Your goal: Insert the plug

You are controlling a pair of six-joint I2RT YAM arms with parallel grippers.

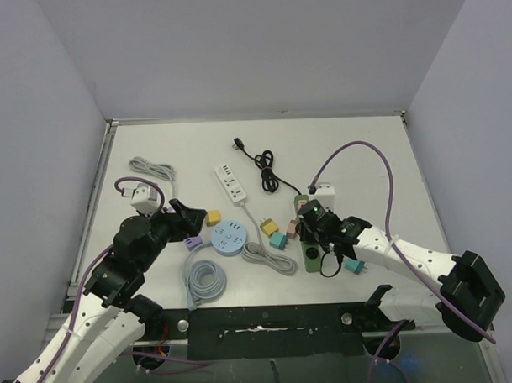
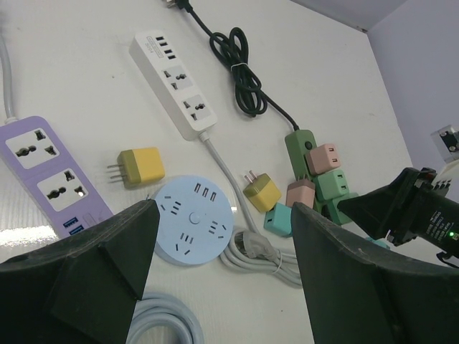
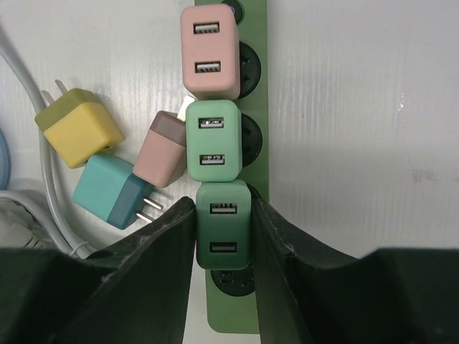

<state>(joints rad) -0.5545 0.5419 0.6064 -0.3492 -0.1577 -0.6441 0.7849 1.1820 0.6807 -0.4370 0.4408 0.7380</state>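
My right gripper [image 3: 223, 209] is clamped on the dark green plug [image 3: 224, 240], one finger on each of its long sides. That plug stands on the green strip [image 3: 258, 172], third in a row. The pink plug [image 3: 209, 50] sits farthest from me, the light green plug [image 3: 212, 140] comes next, and the dark green plug meets the light green one end to end. Each of the three shows two USB ports to the wrist camera. I cannot tell whether the held plug's prongs are fully home, as its body hides them. One uncovered socket of the strip shows just below the held plug. Loose on the table [image 1: 364, 154], left of the strip in the right wrist view, lie a brown plug [image 3: 161, 147] touching the light green one, a teal plug [image 3: 107, 193] and a yellow plug [image 3: 79, 129], the last two with prongs exposed. My left gripper [image 2: 222, 211] hangs with jaws wide apart, holding nothing. A round blue socket [image 2: 193, 218] shows between its fingers, a purple strip [image 2: 43, 168] lies to the left, a second yellow plug [image 2: 140, 166] lies between those two, and a white strip [image 2: 176, 86] and black cord [image 2: 240, 68] lie farther off.
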